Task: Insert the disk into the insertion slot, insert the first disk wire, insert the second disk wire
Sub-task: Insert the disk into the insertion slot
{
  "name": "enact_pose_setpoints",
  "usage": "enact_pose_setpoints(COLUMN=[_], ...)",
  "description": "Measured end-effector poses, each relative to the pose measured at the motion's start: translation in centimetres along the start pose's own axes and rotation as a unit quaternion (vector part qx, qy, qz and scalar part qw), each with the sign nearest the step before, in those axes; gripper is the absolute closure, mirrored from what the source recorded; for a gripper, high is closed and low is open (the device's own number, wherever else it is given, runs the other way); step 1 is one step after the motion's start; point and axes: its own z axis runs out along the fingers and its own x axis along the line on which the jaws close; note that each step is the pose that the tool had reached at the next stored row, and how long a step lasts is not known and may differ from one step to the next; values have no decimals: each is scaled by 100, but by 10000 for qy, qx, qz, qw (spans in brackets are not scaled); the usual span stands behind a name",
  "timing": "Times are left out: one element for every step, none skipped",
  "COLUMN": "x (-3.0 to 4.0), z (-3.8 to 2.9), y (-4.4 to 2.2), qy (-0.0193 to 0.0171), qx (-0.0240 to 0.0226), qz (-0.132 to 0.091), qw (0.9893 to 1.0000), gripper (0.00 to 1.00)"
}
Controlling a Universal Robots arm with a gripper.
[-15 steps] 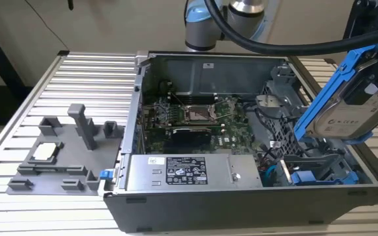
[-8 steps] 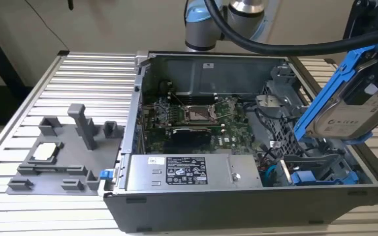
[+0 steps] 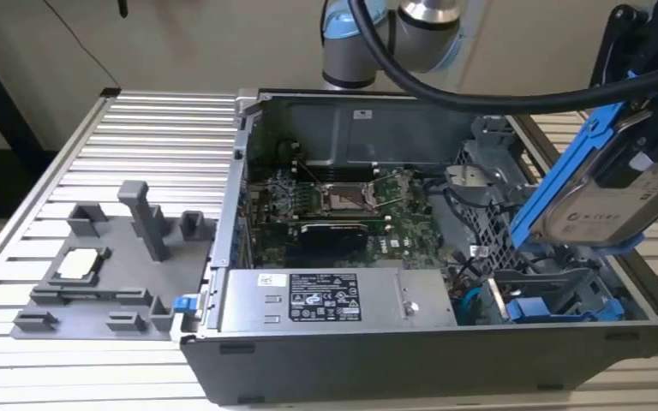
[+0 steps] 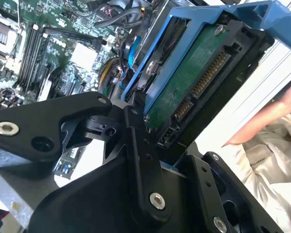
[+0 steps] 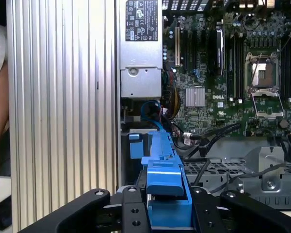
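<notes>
My gripper (image 3: 640, 128) is shut on the disk (image 3: 617, 205), a silver-grey drive with a white label in a bright blue frame (image 3: 564, 175). It hangs tilted above the case's end at the exterior view's right. Below it is the insertion slot (image 3: 548, 281), a dark-grey metal bay with a blue part inside. In the second wrist view the disk's green circuit board (image 4: 194, 82) and connector face the camera. In the first wrist view the blue frame (image 5: 162, 184) sits between the black fingers (image 5: 131, 213). A blue cable (image 5: 150, 110) and black wires (image 5: 208, 136) lie beside the bay.
The open computer case (image 3: 421, 360) lies on a ribbed metal table (image 3: 134, 128). Inside are a power supply (image 3: 318, 295) and a motherboard with a square CPU socket (image 3: 346, 199). A grey fixture (image 3: 112, 265) stands at the exterior view's left. A person's hand (image 4: 262, 121) is close by.
</notes>
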Motion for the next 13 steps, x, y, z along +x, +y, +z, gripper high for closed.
enact_pose_setpoints(x=[1,2,3,4,5,7,7,8,9,9,10,12,13], z=[12,27,41,55,68,83,98,112,127,140,156,171,184], y=[-1,-1,-2,-2,-3,-3,-4,-4,-5,-5,-6,-6,-7], qy=[0,-2,-3,-4,-5,-7,-8,-9,-10,-12,-13,-16,-16], qx=[2,5,7,9,11,13,15,17,20,23,26,30,34], qz=[0,0,0,0,0,0,0,0,0,0,0,0,0], qw=[10000,10000,10000,10000,10000,10000,10000,10000,10000,10000,10000,10000,10000], gripper=[67,67,67,67,67,67,67,67,67,67,67,67,67])
